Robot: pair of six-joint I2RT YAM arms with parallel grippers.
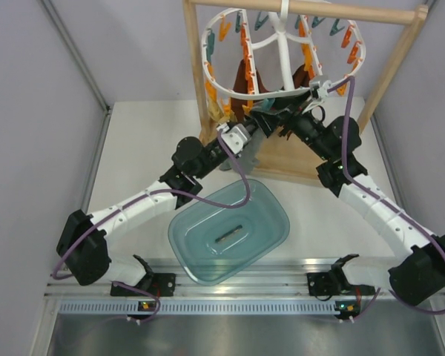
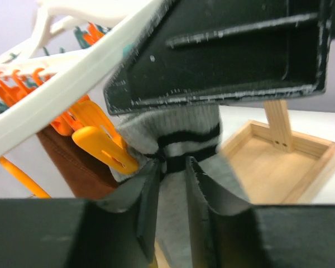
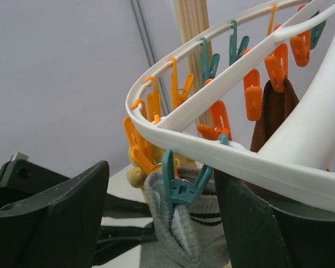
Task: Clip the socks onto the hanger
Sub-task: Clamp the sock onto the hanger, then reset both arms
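Top external view: one counter (image 1: 133, 148) carries one wooden rack (image 1: 391, 74) and one teal tub (image 1: 259, 215). The tub sits nearer the arm bases than the hanger (image 1: 282, 55), which hangs from the rack's bar. Two dark brown socks (image 1: 245, 78) hang within the hanger's ring. Just below the hanger's near rim, the left claw (image 2: 173, 167) is slightly open at one grey sock's striped cuff. The right claw (image 3: 163, 184) stands apart, straddling one teal clip (image 3: 176, 187) whose tip meets that sock's edge. One mustard sock (image 3: 135, 170) hangs just behind.
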